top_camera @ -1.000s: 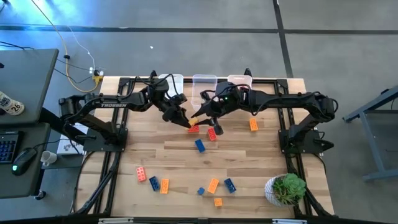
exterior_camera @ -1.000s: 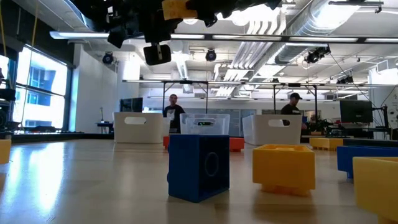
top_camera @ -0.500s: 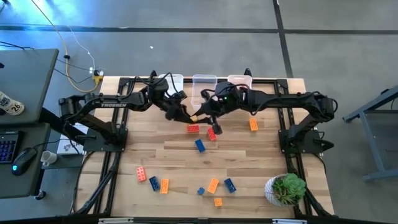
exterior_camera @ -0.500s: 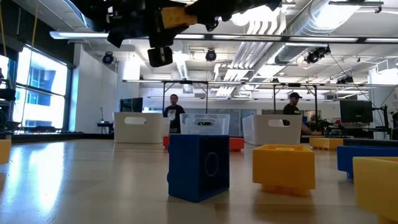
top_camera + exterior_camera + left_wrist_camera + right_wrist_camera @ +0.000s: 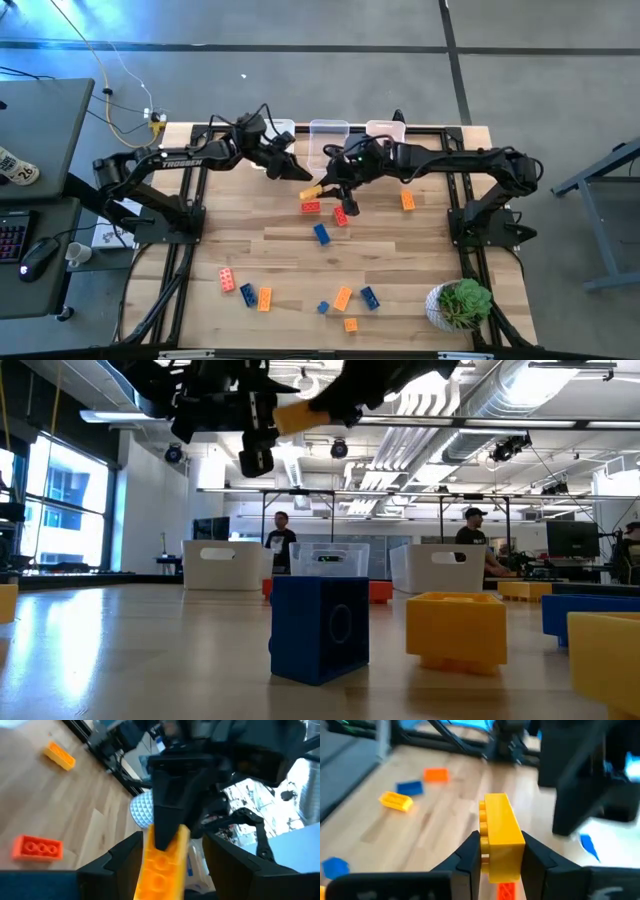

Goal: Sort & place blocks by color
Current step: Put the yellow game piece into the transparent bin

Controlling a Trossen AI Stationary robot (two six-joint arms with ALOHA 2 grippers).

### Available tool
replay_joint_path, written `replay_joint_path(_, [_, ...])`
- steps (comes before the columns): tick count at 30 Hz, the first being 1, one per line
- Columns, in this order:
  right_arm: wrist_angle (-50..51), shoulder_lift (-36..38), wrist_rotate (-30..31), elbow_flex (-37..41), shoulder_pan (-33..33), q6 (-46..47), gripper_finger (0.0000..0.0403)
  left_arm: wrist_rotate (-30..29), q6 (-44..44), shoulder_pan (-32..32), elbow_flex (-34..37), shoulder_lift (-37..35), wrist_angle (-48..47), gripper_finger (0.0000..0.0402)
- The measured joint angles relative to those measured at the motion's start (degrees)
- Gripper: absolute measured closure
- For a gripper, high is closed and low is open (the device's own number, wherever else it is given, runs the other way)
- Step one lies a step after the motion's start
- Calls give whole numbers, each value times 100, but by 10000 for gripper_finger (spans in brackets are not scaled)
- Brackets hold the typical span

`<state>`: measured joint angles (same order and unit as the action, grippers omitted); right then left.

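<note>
R gripper point(image 5: 322, 189) sits just above table centre, held in the air, jaws clamped on a yellow brick point(image 5: 499, 836); in the R wrist view both fingers press the brick's long sides. In the low view the same brick shows up high, well off the table.

L gripper point(image 5: 291, 170) is just beside it at its 10 o'clock, jaws apart and holding nothing. In the L wrist view the two dark fingers flank the yellow brick with a gap on each side, not touching.

Three clear bins point(image 5: 328, 131) stand in a row on the table edge at 12 o'clock.

Loose blocks on the table, high view:
- red brick point(image 5: 311, 207), just below the grippers, approx. 6 o'clock of them
- red brick no. 2 point(image 5: 340, 216), near it at 3 o'clock
- blue brick point(image 5: 321, 234), near table centre
- orange brick point(image 5: 408, 201), at 3 o'clock of the R gripper, under the R arm
- cluster of red, blue & orange pcs point(image 5: 246, 291) towards 7 o'clock
- blue/orange group point(image 5: 345, 298) at 6 o'clock

Potted plant point(image 5: 459, 303) in the table corner at 5 o'clock.

Low view: blue block point(image 5: 319, 628) up close, two people stand in the room far behind.
</note>
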<state>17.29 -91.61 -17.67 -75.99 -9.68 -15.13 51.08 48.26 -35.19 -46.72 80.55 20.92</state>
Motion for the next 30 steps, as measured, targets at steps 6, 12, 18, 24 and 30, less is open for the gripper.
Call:
replay_joint_path(6, [312, 0, 1042, 0, -200, 129, 321, -216, -289, -170, 0, 0, -10, 207])
replay_joint_path(12, [302, -59, 1890, 0, -647, 466, 319, -667, -600, -165, 0, 0, -70, 206])
replay_joint_path(18, [136, -430, 2373, -2, -1105, 1027, 319, -1276, -978, -167, 0, 0, -678, 206])
replay_joint_path(24, [82, -814, 2326, -2, -1346, 1489, 318, -2129, -1285, -150, 0, 0, -1616, 206])
replay_joint_path(30, [25, -1046, 2388, -2, -1394, 1541, 318, -3007, -1503, -77, 0, 0, -2707, 206])
